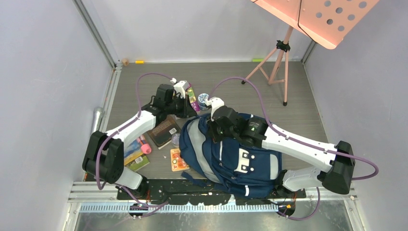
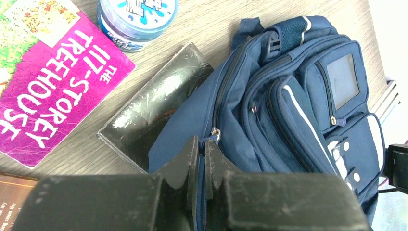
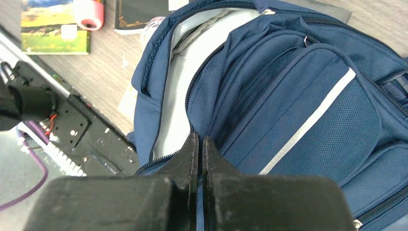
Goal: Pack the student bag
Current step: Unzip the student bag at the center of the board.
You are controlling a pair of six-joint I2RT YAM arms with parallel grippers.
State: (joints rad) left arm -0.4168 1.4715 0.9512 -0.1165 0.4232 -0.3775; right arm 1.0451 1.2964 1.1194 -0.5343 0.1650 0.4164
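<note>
From above, the student bag (image 1: 240, 159) lies front-up at the near edge of the desk (image 1: 298, 120). Both arms reach to its top end and books lie scattered beside it. We judge that nothing is packed yet and opening the bag is the step in hand. In the left wrist view the left fingers (image 2: 197, 147) are clenched just below a zip pull (image 2: 215, 134), with the purple Treehouse book (image 2: 53, 91) and a glossy black book (image 2: 154, 106) alongside. In the right wrist view the right fingers (image 3: 198, 144) are clenched at the edge of the unzipped main compartment (image 3: 175, 86). We cannot tell whether either pair pinches fabric. Next the mouth needs spreading wide, then a book fetching.
</note>
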